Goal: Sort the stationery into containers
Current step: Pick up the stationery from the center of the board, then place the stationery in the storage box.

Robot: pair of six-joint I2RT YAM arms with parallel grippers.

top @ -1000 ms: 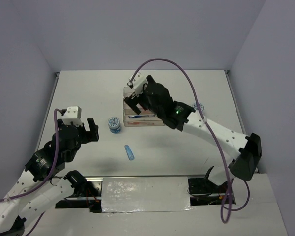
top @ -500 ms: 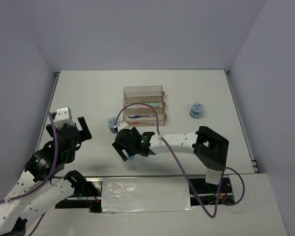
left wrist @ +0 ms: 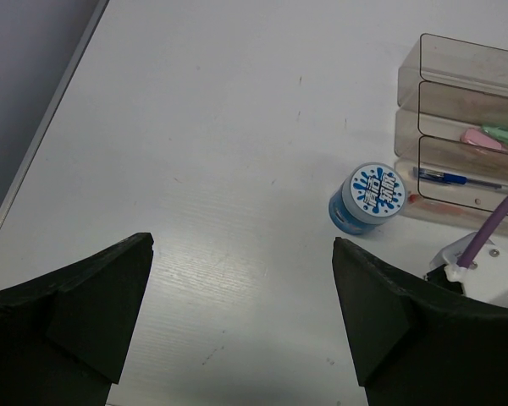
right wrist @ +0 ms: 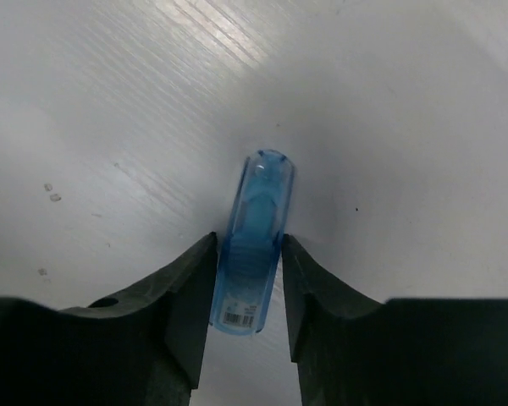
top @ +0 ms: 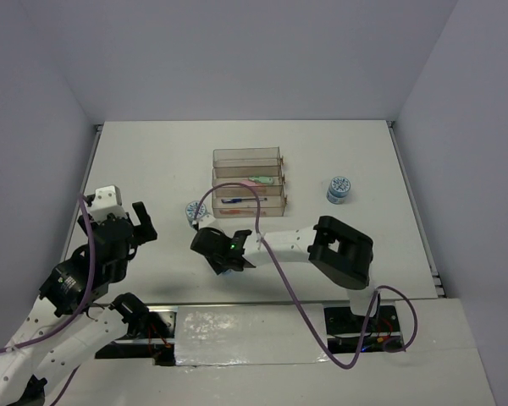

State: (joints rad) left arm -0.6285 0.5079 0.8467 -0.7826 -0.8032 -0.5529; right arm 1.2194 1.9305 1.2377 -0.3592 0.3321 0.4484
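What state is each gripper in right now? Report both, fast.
Left gripper: open, holding nothing.
Right gripper: closed on the blue stick.

Blue stick point(right wrist: 256, 241), blue-white splash-patterned roll point(left wrist: 368, 196)

Right arm point(top: 288, 245) low, left arm point(top: 76, 283) raised.
Right hand point(right wrist: 248, 245) reaches toward 9 o'clock, clamped on a stick point(right wrist: 258, 211); left hand point(left wrist: 241, 245), at 8 o'clock, hovers spread wide.
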